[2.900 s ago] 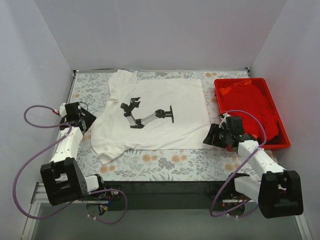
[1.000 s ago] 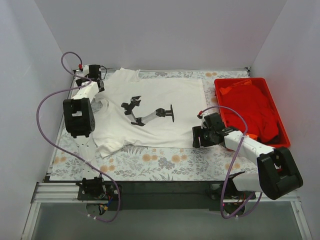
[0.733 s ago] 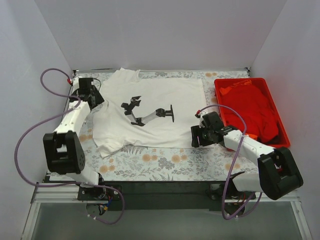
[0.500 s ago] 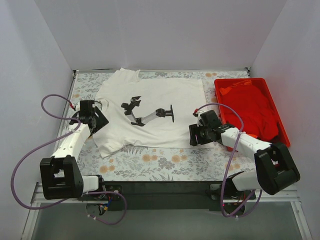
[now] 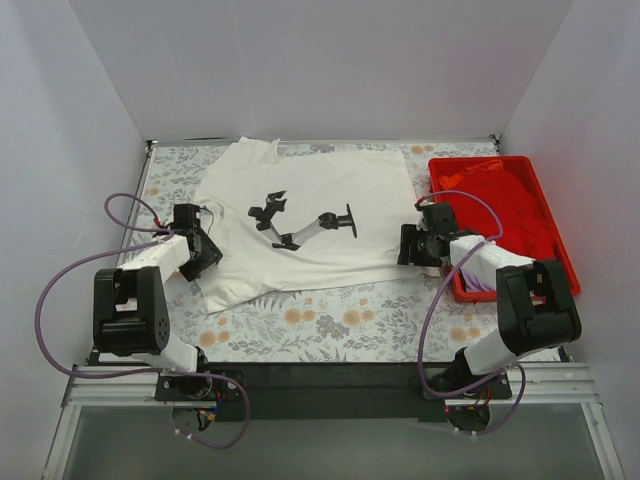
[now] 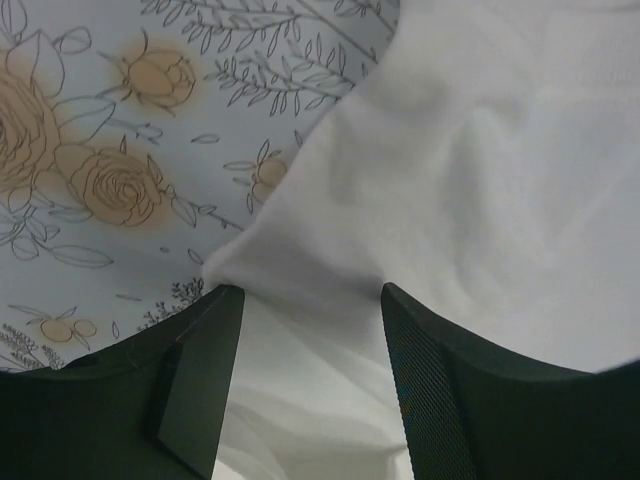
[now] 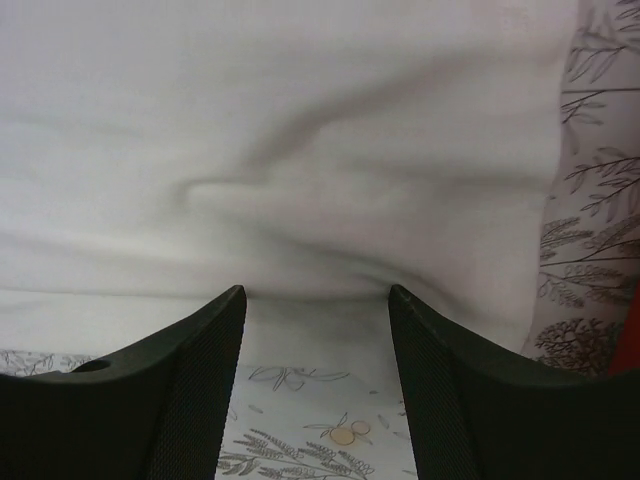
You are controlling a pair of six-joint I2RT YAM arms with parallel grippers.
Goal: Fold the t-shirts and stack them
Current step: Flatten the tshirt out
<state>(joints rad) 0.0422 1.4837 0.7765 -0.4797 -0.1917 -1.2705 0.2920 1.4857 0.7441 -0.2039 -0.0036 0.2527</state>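
The white t-shirt (image 5: 330,180), with a black print, lies spread flat on the floral tablecloth (image 5: 330,315). The red t-shirt (image 5: 505,205) lies crumpled in the red tray (image 5: 480,160) at the right. My left gripper (image 5: 203,257) is low at the shirt's near-left sleeve. In the left wrist view it (image 6: 308,292) is open, with a fold of white cloth (image 6: 480,200) between the fingers. My right gripper (image 5: 408,246) is at the shirt's right edge, beside the tray. In the right wrist view it (image 7: 315,292) is open, with the shirt's edge (image 7: 300,120) between its fingertips.
The red tray stands against the right wall, right behind my right arm. White walls close in the left, back and right sides. Bare tablecloth runs along the near edge and down the left side (image 5: 165,190).
My left arm has swung from the far-left corner back down to the shirt's near-left sleeve. My right gripper has moved up the shirt's right edge toward the tray. The shirt has shifted slightly.
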